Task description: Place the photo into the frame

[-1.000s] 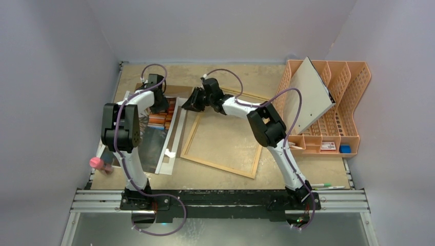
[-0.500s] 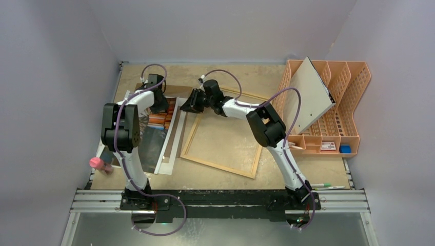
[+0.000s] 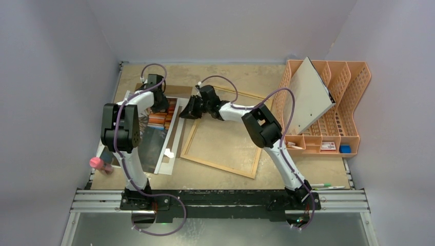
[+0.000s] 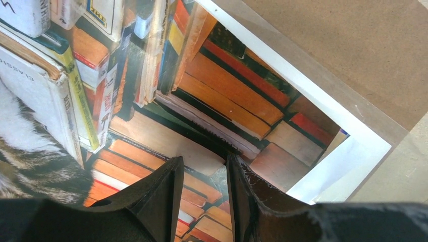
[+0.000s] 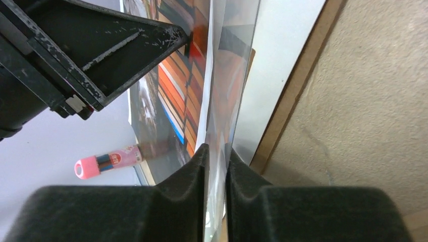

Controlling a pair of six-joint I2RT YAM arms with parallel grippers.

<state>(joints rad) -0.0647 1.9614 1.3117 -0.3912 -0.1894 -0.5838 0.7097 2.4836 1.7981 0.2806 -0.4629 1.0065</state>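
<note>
The photo (image 3: 156, 120) of a cat among books lies at the left of the table, inside a white mat (image 3: 173, 136). The light-wood frame (image 3: 218, 166) lies to its right, with bare table showing inside it. My left gripper (image 3: 160, 105) stands over the photo's (image 4: 222, 96) far part, open (image 4: 204, 160), its tips down at the print and nothing between them. My right gripper (image 3: 185, 113) reaches in from the right. Its fingers (image 5: 217, 150) are shut on the raised edge of a clear film over the photo, a thin glossy sheet filling the narrow gap.
A brown board (image 4: 343, 45) lies under the mat (image 4: 303, 83). A pink-capped glue stick (image 3: 100, 164) sits at the table's left edge. An orange file rack (image 3: 338, 102) holding a grey-white board (image 3: 308, 95) stands at the right. Pens (image 3: 323, 186) lie by the right arm's base.
My right gripper has moved a little nearer, along the photo's right edge. The left arm has stayed put.
</note>
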